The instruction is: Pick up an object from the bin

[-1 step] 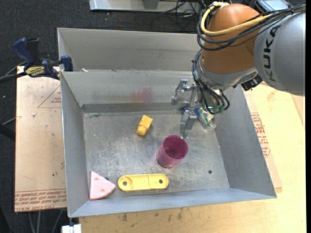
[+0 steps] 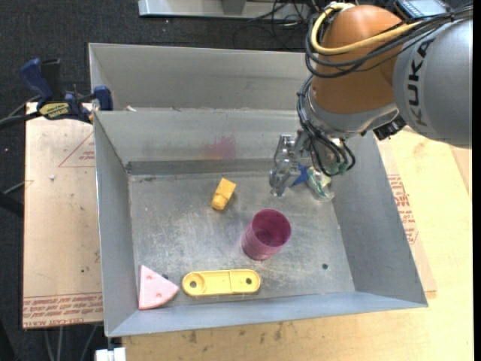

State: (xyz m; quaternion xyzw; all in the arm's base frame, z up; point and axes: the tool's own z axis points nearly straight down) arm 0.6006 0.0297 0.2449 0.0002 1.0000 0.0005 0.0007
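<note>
The translucent magenta plastic cup (image 2: 267,234) is standing upright right of the middle of the grey metal bin (image 2: 113,201). The gripper (image 2: 288,173) is hanging near it, toward the back wall; whether it is spread or pressed together cannot be told. A small yellow block (image 2: 222,194) is sitting left of the gripper, while a flat yellow bar with holes (image 2: 221,283) and a pink triangular wedge (image 2: 155,288) are lying along the front.

The floor (image 2: 45,21) is dark speckled carpet. A grey metal bar (image 2: 203,4) lies on it at the top edge, with a tangle of black cables (image 2: 301,2) just beside it on the right. Light is even, with soft shadows.
</note>
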